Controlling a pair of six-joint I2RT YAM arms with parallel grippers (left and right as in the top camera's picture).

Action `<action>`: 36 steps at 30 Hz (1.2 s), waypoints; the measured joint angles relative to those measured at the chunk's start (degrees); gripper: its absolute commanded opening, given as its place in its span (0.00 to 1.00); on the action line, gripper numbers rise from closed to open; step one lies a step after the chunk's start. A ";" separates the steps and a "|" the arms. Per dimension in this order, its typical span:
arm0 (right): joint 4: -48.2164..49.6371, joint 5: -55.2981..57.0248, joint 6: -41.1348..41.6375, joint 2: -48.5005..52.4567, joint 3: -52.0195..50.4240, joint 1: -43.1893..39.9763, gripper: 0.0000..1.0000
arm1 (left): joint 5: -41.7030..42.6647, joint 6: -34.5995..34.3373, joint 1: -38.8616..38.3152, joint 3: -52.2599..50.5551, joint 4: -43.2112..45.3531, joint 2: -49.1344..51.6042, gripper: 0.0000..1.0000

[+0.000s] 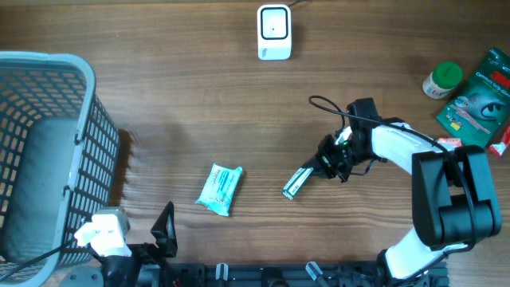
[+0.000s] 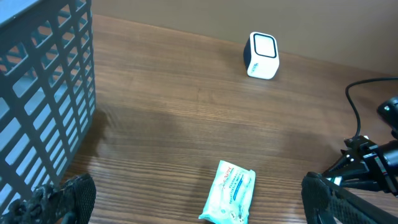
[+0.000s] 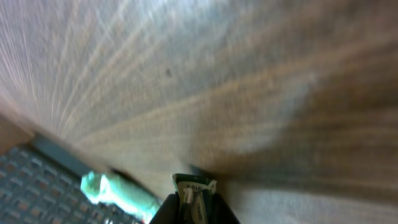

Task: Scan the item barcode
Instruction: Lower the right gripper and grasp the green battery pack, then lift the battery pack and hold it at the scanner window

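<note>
Slippage threatens: the right gripper (image 1: pixel 317 169) pinches only one end of the slim packet (image 1: pixel 295 185) lying right of centre on the counter (image 1: pixel 159 104), so carrying it to the far scanner (image 1: pixel 274 32) could twist it loose.

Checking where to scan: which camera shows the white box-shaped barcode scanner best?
Left wrist: the white box-shaped barcode scanner stands whole, window face and side visible. Overhead shows it from above. Right wrist does not show it.

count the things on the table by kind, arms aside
basket: 1
scanner: 1
teal wipes pack: 1
small packet, in right gripper: 1
green-lidded jar: 1
green pouch: 1
total: 6, red-white bits at right edge unclear
</note>
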 measured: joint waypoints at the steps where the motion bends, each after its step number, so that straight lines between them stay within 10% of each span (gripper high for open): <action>1: -1.88 -1.81 -0.57 0.00 0.00 -0.17 0.17 | 0.00 0.00 0.00 0.00 0.00 0.00 1.00; 7: -21.46 -24.63 -1.03 3.45 -3.67 1.70 0.04 | 0.00 0.00 0.00 0.00 0.00 0.00 1.00; 16: -16.37 -31.12 8.22 4.52 -4.61 -0.35 0.04 | 0.00 0.00 0.00 0.00 0.00 0.00 1.00; 36: -36.09 5.95 31.15 -26.10 14.01 -2.23 0.04 | 0.00 0.00 0.00 0.00 0.00 0.00 1.00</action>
